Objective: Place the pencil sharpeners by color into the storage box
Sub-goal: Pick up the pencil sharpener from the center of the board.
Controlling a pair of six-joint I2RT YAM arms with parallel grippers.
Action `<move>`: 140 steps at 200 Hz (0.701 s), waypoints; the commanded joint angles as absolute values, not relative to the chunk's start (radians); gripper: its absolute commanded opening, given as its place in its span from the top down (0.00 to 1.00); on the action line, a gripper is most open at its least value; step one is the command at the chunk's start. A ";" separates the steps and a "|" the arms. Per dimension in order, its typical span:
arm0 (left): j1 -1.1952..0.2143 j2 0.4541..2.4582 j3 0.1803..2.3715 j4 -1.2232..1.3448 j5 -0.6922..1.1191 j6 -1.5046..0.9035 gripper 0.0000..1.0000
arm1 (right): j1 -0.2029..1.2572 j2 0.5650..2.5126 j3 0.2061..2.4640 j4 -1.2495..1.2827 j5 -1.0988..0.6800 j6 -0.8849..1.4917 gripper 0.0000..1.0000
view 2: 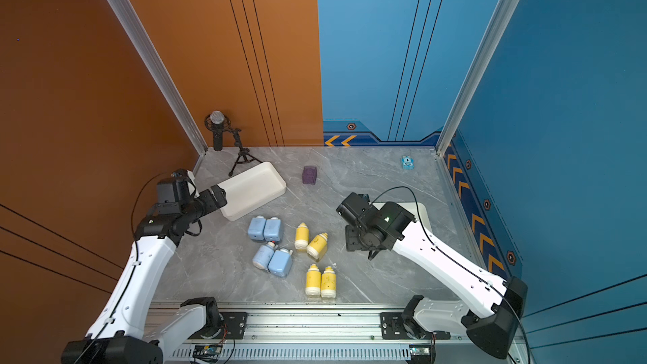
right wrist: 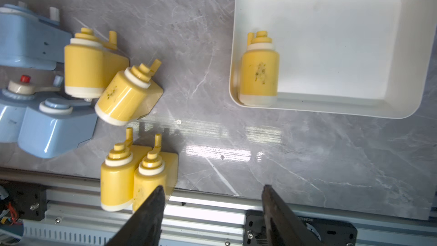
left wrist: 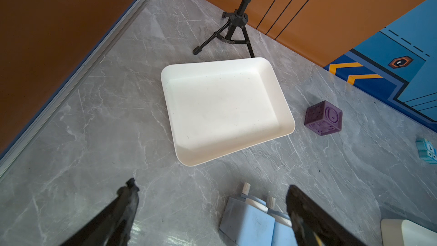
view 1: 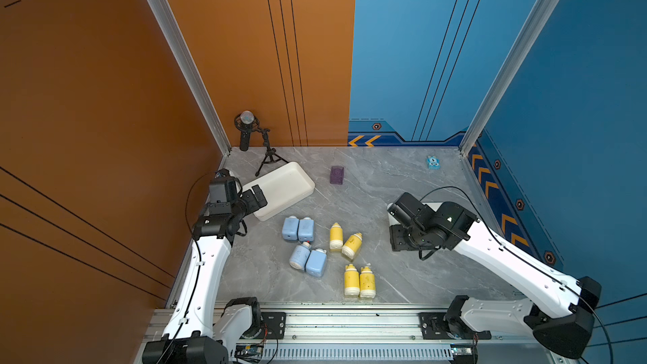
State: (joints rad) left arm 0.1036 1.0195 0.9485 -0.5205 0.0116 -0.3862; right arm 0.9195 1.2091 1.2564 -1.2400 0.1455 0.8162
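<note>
Closest in, by the front rail (view 1: 350, 323), the front yellow pair (view 1: 352, 281) of sharpeners lies side by side and touching on the grey table (view 1: 420, 274), caps pointing away from the rail. Just beyond lie a straight yellow sharpener (view 1: 336, 236) and a tilted yellow sharpener (view 1: 352, 245) that leans in against it. To their left are four blue sharpeners in two touching pairs, the near blue pair (view 1: 317, 262) angled and the far blue pair (view 1: 290, 228) squarer to the rail.

The right arm (view 1: 507, 257) rises from its base at the front right. Its elbow is pushed out toward the blue wall, and the white forearm slants back toward the middle. The wrist bends down, so the right gripper (right wrist: 212, 188) points at the table between the yellow sharpeners and the right storage box (right wrist: 331, 111). Its jaws stand apart with nothing between them. The right wrist view shows the fifth yellow sharpener (right wrist: 259, 72) lying inside that box, tucked into a corner against the wall.

The left arm (view 1: 206, 267) stretches from the front left along the orange wall, with its wrist turned toward the centre. The left gripper (left wrist: 211, 185) hangs over the near end of the left storage box (view 1: 290, 183), its jaws spread wide and holding nothing.

Farther back sit a purple block (view 1: 336, 175) and a small blue box (view 1: 433, 162). A microphone (view 1: 247, 131) on a tripod stands in the far left corner.
</note>
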 commanded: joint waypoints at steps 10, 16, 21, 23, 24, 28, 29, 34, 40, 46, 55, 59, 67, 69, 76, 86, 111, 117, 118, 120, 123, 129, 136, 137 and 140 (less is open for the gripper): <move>0.096 1.032 0.937 -0.532 0.025 -0.385 0.02 | 1.125 1.215 1.205 -1.290 0.236 1.112 0.34; 0.096 1.033 0.938 -0.530 0.027 -0.385 0.02 | 1.164 1.226 1.201 -1.287 0.245 1.142 0.34; 0.096 1.035 0.937 -0.531 0.028 -0.385 0.02 | 1.195 1.238 1.200 -1.286 0.253 1.173 0.34; 0.095 1.035 0.937 -0.531 0.028 -0.385 0.02 | 1.207 1.242 1.199 -1.286 0.257 1.182 0.34; 0.096 1.035 0.937 -0.531 0.028 -0.385 0.02 | 1.212 1.244 1.198 -1.286 0.258 1.187 0.34; 0.095 1.035 0.937 -0.531 0.028 -0.385 0.02 | 1.232 1.254 1.197 -1.283 0.263 1.204 0.34; 0.095 1.035 0.937 -0.531 0.028 -0.385 0.02 | 1.237 1.257 1.196 -1.281 0.263 1.209 0.33; 0.096 1.035 0.937 -0.531 0.027 -0.385 0.02 | 1.256 1.267 1.193 -1.273 0.266 1.226 0.33; 0.096 1.035 0.936 -0.531 0.026 -0.385 0.02 | 1.273 1.280 1.188 -1.263 0.266 1.240 0.33; 0.095 1.035 0.937 -0.531 0.026 -0.385 0.02 | 1.286 1.292 1.183 -1.253 0.266 1.252 0.33; 0.097 1.037 0.937 -0.531 0.029 -0.385 0.02 | 1.297 1.307 1.174 -1.236 0.262 1.263 0.32; 0.095 1.037 0.938 -0.531 0.029 -0.385 0.02 | 1.299 1.313 1.170 -1.230 0.261 1.268 0.32; 0.096 1.038 0.937 -0.531 0.029 -0.385 0.02 | 1.302 1.322 1.161 -1.216 0.260 1.277 0.32; 0.096 1.038 0.938 -0.531 0.030 -0.385 0.02 | 1.303 1.323 1.158 -1.210 0.258 1.278 0.32; 0.096 1.038 0.937 -0.531 0.031 -0.385 0.02 | 1.304 1.328 1.149 -1.188 0.252 1.281 0.32; 0.097 1.038 0.936 -0.531 0.031 -0.386 0.02 | 1.304 1.339 1.141 -1.164 0.244 1.285 0.32; 0.097 1.040 0.937 -0.531 0.031 -0.387 0.02 | 1.305 1.376 1.137 -1.135 0.234 1.295 0.32; 0.096 1.040 0.937 -0.531 0.031 -0.387 0.02 | 1.304 1.384 1.138 -1.127 0.232 1.296 0.32; 0.096 1.040 0.937 -0.532 0.031 -0.387 0.02 | 1.304 1.385 1.138 -1.126 0.231 1.297 0.32; 0.096 1.041 0.936 -0.531 0.031 -0.387 0.02 | 1.304 1.388 1.138 -1.123 0.231 1.298 0.32; 0.096 1.042 0.937 -0.531 0.031 -0.386 0.02 | 1.303 1.392 1.136 -1.117 0.229 1.298 0.32; 0.096 1.042 0.936 -0.531 0.031 -0.386 0.02 | 1.299 1.399 1.134 -1.105 0.224 1.299 0.32; 0.095 1.043 0.938 -0.531 0.031 -0.386 0.02 | 1.297 1.407 1.132 -1.096 0.219 1.299 0.32; 0.096 1.043 0.937 -0.532 0.032 -0.386 0.02 | 1.297 1.408 1.132 -1.093 0.218 1.299 0.32; 0.096 1.043 0.937 -0.531 0.032 -0.386 0.02 | 1.295 1.410 1.131 -1.088 0.214 1.299 0.32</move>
State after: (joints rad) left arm 0.1036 1.0363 0.9485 -0.5205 0.0124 -0.3862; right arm 1.2980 1.3865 1.1458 -1.1347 0.2138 1.2655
